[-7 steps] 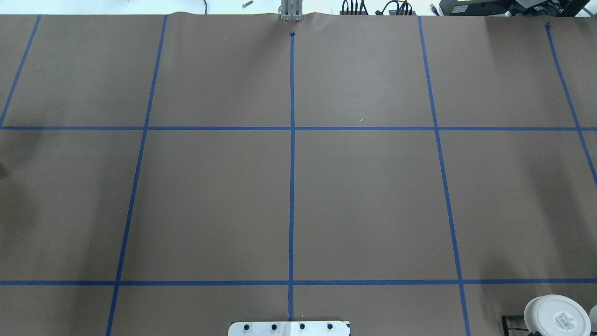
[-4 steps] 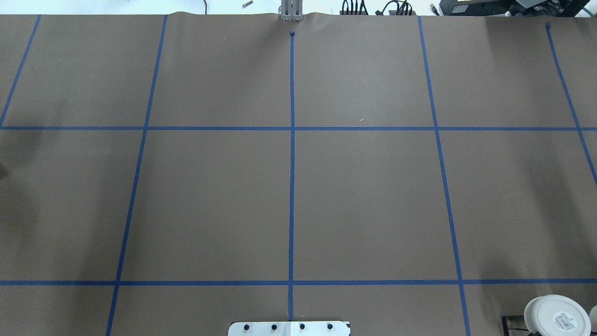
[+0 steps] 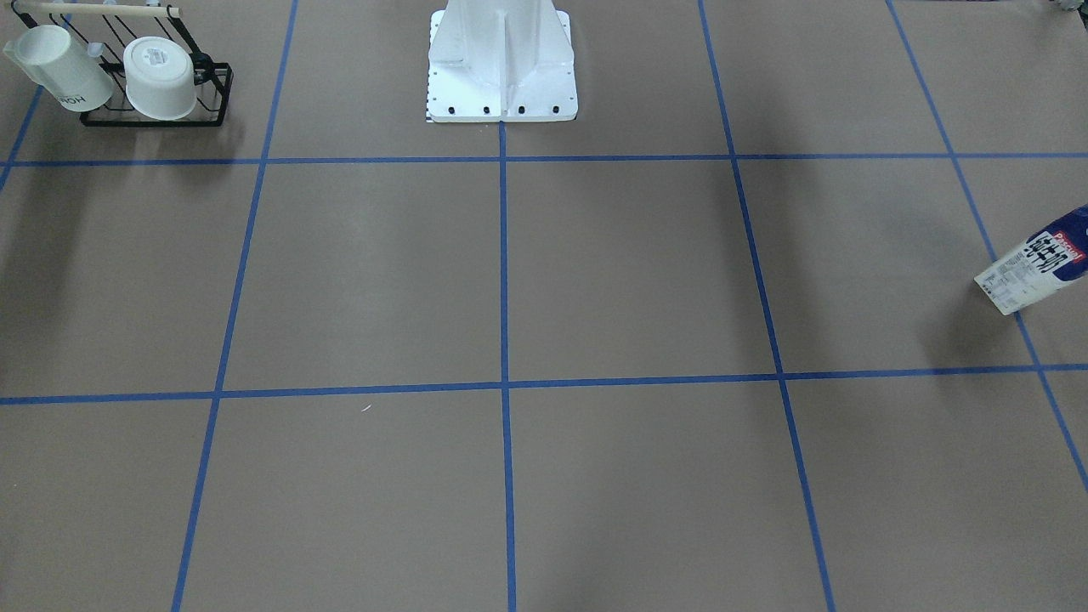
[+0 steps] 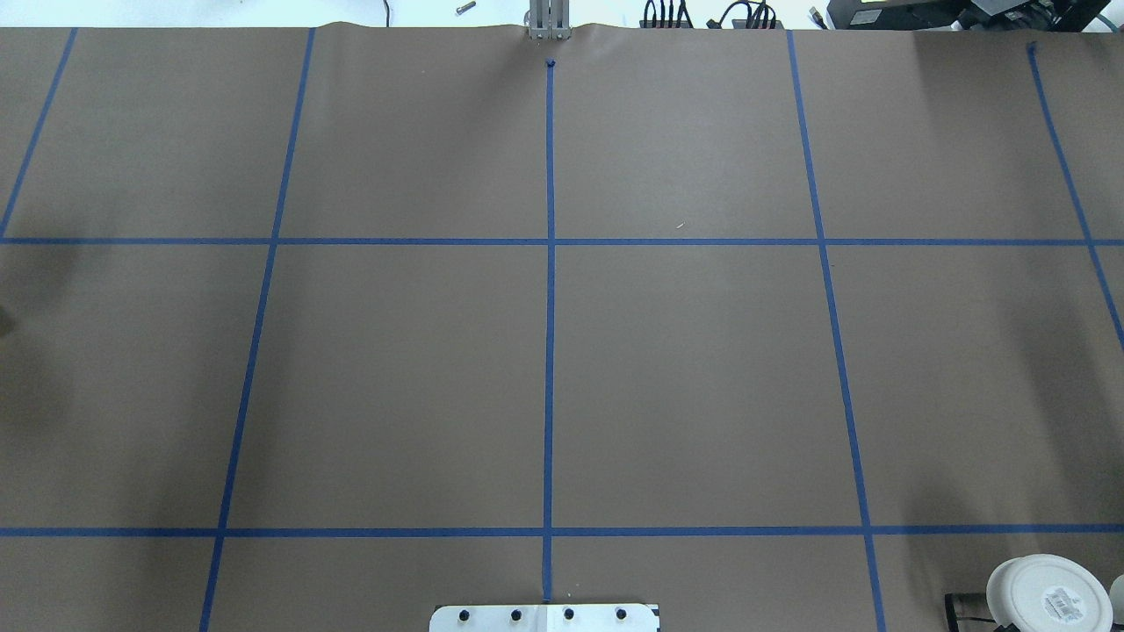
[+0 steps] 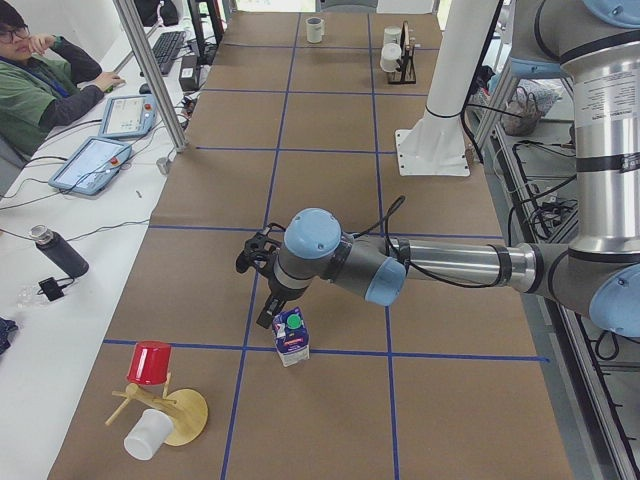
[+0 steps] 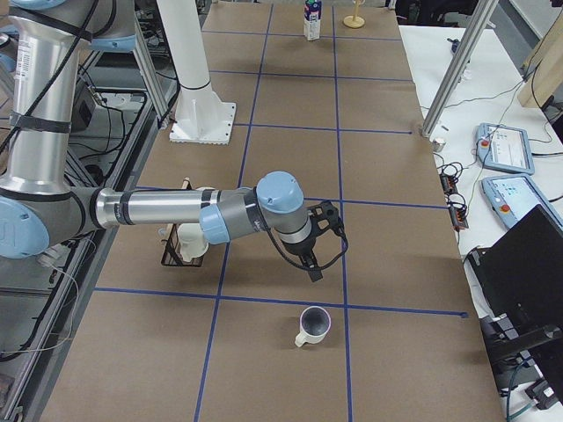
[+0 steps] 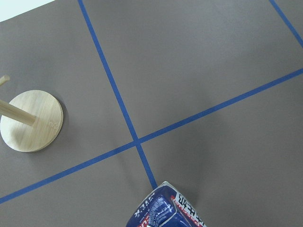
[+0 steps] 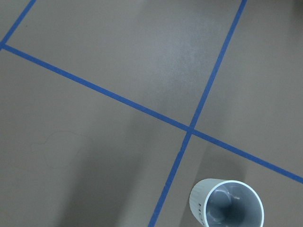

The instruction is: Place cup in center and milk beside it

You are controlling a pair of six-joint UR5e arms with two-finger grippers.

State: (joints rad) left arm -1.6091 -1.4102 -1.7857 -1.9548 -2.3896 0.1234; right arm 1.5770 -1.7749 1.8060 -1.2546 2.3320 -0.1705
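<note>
The left gripper [image 5: 268, 312] hangs just over the milk [image 5: 291, 337], by its green cap. Only the side view shows it, so I cannot tell its opening or whether it touches. The milk stands upright on a blue tape line [image 5: 330, 351] at the table's left end. The right gripper [image 6: 313, 266], its opening equally unclear, hovers above the upright cup [image 6: 314, 325] at the right end. Both stand well apart from the center [image 4: 694, 377].
</note>
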